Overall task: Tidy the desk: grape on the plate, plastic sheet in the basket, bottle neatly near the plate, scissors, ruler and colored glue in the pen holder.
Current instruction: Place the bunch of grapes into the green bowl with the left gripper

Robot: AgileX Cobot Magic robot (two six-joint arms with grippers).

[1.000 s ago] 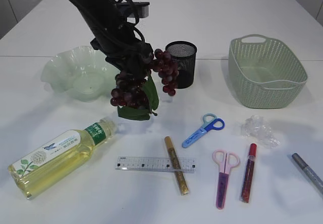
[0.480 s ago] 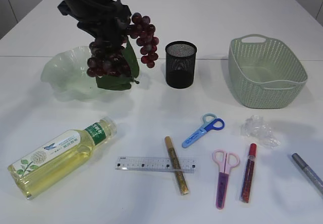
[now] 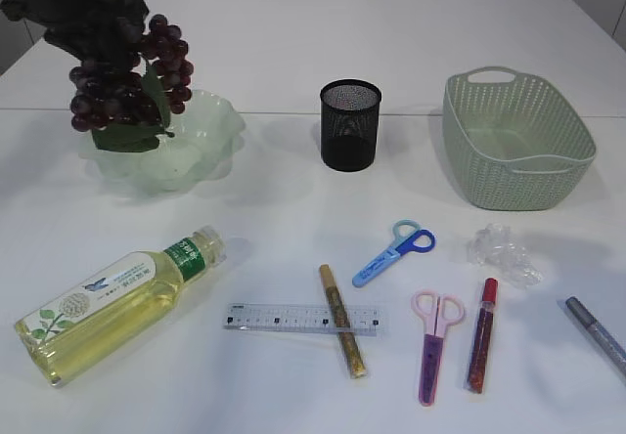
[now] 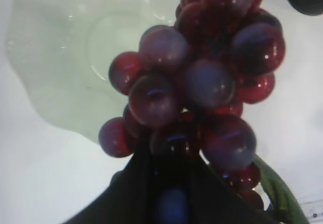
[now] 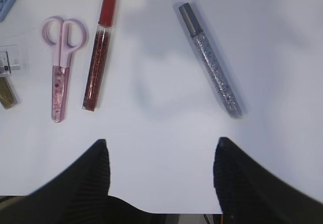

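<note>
Grape step in progress, nothing finished yet. Left pincer (image 4: 169, 204) is clamped on the grape (image 3: 122, 82) bunch, carrying it in the air over the 9 o'clock rim of the plate (image 3: 210, 126); left wrist view shows the plate bowl directly below the bunch, so release looks close, my call. Right pincer (image 5: 160, 156) hangs spread wide and empty over the surface (image 3: 293, 229) at the far 4 o'clock side, above the silver glue pen (image 5: 211, 66). Still untouched: bottle (image 3: 117, 302) lying on its side at 8 o'clock, ruler (image 3: 301, 318) with the gold glue pen (image 3: 341, 320) crossing it at 6 o'clock, blue scissors (image 3: 393, 252), pink scissors (image 3: 434, 341), red glue pen (image 3: 480, 334), plastic sheet (image 3: 503, 253) crumpled at 4 o'clock. Pen holder (image 3: 349, 124) and basket (image 3: 515, 141) both look empty. Versus a second ago: the bunch was hanging beside the pen holder near centre, half a second ago it was over the plate's 3 o'clock edge, now further toward 9 o'clock and higher. Nothing else has shifted.
</note>
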